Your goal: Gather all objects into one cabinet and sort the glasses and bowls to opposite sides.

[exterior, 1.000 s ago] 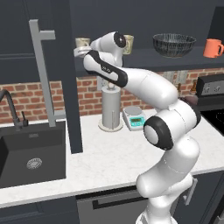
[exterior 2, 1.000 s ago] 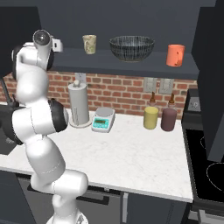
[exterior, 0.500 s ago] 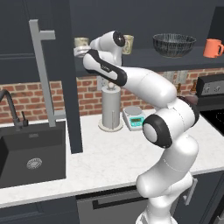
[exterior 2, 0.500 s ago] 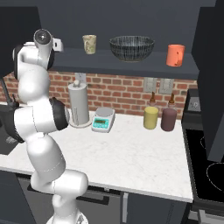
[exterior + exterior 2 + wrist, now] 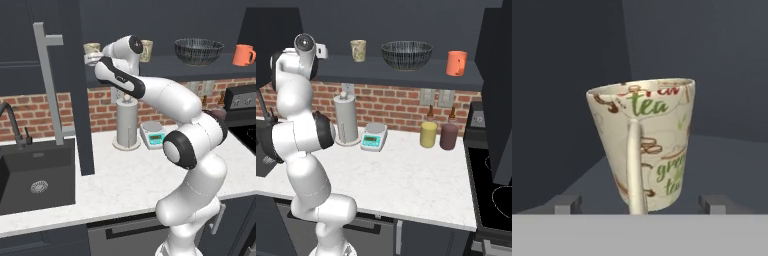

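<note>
A home kitchen: below the end effector run a pale stone worktop, a red brick wall, a black sink with a tap, a paper-towel roll and a small scale, with a stove off to its side.

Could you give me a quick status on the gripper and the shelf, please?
Gripper open, straddling patterned mug, upright on cabinet shelf. Tumbler, bowl, orange mug along the shelf. Nothing obstructing.
</note>
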